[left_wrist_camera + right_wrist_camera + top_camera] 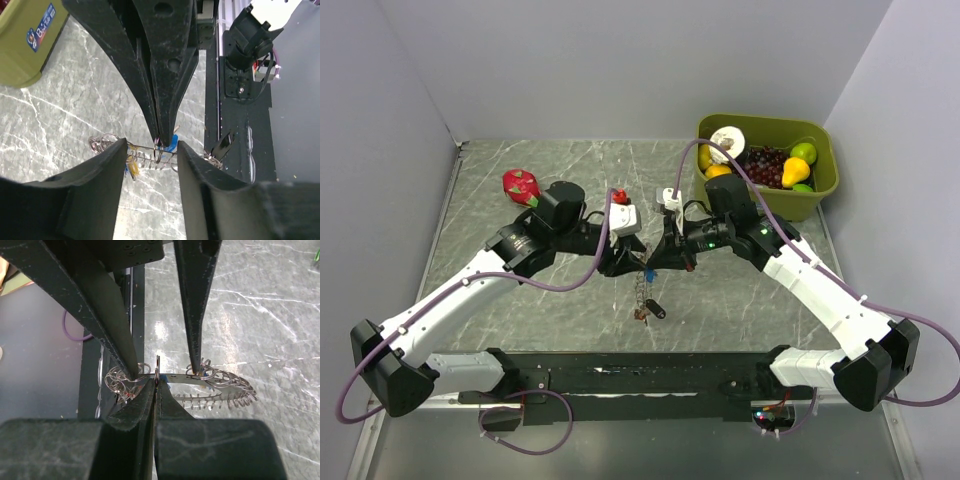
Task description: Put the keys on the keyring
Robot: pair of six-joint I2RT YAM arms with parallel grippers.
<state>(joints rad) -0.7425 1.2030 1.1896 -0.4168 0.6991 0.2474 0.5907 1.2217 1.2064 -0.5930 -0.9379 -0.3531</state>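
The keyring [220, 380], a flat metal loop strung with several small wire rings, hangs level over the marble table between the two arms. My right gripper [156, 382] is shut on a thin upright ring. A key's blue tag [173, 143] sticks out right beside its tips [160, 140]. My left gripper [151, 150] is open, its fingers [198, 366] straddling the keyring without pinching it. A yellow-tagged piece [132, 167] hangs below the loop. In the top view the left gripper [628, 262] and right gripper [657, 260] meet at mid-table, and a chain dangles down to a black fob [655, 309].
A green bin [825, 180] of toy fruit stands at the back right, close behind the right arm. A red dragon fruit [521, 185] lies at the back left. The black mounting rail [640, 378] runs along the near edge. Walls close in on both sides.
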